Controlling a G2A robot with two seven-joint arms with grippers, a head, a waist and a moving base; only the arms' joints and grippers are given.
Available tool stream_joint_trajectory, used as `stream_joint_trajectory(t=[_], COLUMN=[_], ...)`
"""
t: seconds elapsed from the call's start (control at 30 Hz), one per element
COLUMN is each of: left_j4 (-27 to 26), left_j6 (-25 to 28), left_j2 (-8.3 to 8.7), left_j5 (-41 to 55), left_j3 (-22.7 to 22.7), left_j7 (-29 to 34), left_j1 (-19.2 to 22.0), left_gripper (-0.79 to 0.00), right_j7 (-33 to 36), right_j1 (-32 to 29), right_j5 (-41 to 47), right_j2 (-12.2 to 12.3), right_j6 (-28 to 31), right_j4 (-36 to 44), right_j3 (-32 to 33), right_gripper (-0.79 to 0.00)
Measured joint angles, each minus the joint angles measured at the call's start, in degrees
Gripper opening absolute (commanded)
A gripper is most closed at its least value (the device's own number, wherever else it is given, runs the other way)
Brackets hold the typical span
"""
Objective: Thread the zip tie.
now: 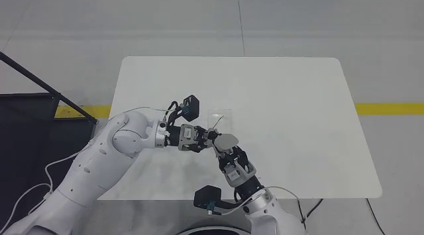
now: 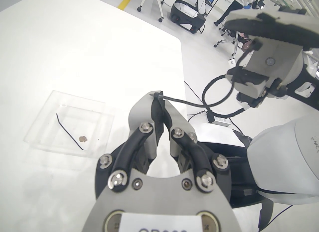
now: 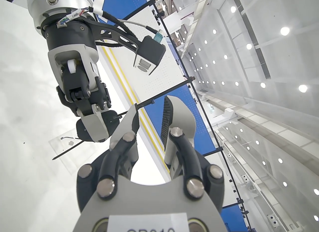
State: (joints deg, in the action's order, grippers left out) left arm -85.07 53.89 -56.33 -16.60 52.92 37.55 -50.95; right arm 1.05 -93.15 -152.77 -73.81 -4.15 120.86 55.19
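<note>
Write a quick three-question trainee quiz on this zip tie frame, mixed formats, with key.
1. True or false: the left gripper is shut on the zip tie.
2. The right gripper is: A) open, B) shut on the zip tie, C) shut on a cable.
3. Short answer: what holds the short black strip?
Key: 1 true; 2 A; 3 the clear tray.

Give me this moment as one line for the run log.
left claw: shut on zip tie, above table | right claw: open, close by | clear tray: on table, black strip inside
</note>
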Motion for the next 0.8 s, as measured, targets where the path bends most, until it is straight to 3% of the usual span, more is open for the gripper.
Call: stream_joint_trajectory(t=[0.8], left_j4=[1.59], left_j6=[-1.89], left_j2=[-0.14], left_j5=[2.53], left_j3=[0.41], left_j7=[-1.9], left_j1=[0.2], left_gripper=[-0.785], right_j7=[-1.24], right_j1=[-0.83], right_j5=[0.38], right_j2=[0.08], right_j6=[-0.19], right_j4=[0.39], right_j3=[0.78], right_gripper=[-0.542])
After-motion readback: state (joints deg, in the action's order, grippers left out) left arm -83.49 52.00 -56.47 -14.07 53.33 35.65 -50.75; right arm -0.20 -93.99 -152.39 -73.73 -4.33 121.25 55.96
